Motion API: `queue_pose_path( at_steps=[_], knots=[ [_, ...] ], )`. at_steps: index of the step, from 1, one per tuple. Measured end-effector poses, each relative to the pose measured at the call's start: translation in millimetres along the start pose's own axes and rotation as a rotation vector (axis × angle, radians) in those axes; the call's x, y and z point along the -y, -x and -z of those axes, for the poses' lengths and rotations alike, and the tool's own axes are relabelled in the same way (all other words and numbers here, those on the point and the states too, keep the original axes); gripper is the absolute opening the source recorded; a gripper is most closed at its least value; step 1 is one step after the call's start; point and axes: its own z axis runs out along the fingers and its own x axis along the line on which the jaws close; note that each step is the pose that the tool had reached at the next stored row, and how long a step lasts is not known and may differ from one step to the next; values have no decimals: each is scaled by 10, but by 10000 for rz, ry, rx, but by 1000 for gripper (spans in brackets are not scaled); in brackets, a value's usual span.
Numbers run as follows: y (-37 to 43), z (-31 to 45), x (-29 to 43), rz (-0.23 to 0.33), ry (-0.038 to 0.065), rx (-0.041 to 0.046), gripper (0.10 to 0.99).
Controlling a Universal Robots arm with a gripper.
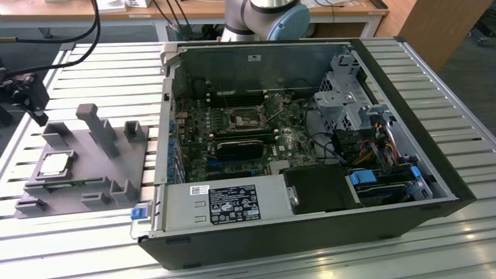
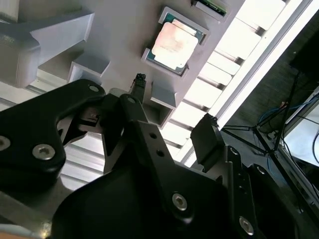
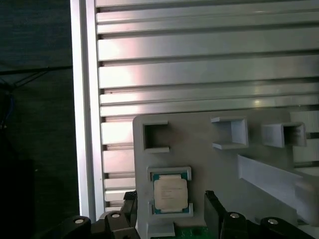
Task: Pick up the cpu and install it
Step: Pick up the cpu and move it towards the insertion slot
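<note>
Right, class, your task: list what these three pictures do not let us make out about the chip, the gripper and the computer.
- The chip: its underside, in both wrist views, because it lies flat in the grey tray.
- The gripper: its body is cut off by the picture's edge in the first wrist view, and its height above the chip cannot be told.
- The socket in the computer: too small in the exterior view to tell whether its pins are straight.
</note>
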Motion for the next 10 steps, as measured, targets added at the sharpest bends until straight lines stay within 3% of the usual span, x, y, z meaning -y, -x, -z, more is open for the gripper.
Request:
queue_pose_path(
  at_steps=[6, 8, 10],
  knots=[
    [-1, -107, 9, 123, -2, -6, 647],
    [1, -141, 21, 139, -2, -5, 714],
    [1, -176, 34, 159, -3, -6, 714]
  ],
)
